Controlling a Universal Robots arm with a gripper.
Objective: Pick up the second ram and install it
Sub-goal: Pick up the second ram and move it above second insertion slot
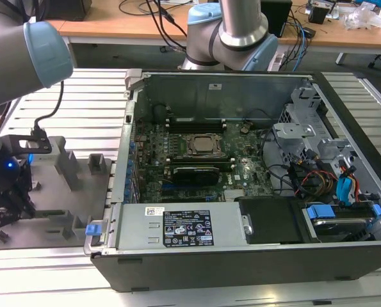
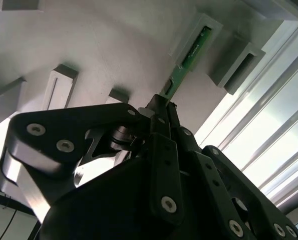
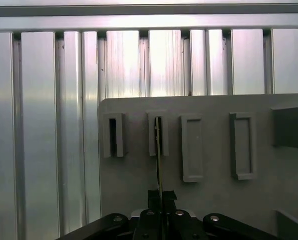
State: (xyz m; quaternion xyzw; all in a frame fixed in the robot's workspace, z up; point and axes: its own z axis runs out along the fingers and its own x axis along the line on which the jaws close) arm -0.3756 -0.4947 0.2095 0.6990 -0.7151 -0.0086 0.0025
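Note:
The second ram (image 2: 188, 55) is a thin green board. In the first wrist view the second ram (image 3: 159, 155) shows edge-on. Its far end stands in a grey slot block (image 2: 211, 27) of the grey tray (image 1: 62, 198). My gripper (image 2: 161, 107) is shut on the stick's near end, the two dark fingers pressed flat against it. In the first wrist view the gripper (image 3: 160, 196) grips the stick just below the slot block (image 3: 165, 131). In the exterior view the gripper (image 1: 11, 192) hangs over the tray at the view's left.
An open computer case (image 1: 344, 102) lies to the exterior view's right of the tray, with the CPU socket (image 1: 203, 144) and dark memory slots (image 1: 196, 121) on its motherboard. Several other grey blocks (image 3: 242, 146) stand on the tray. Ribbed aluminium table (image 3: 48, 125) surrounds it.

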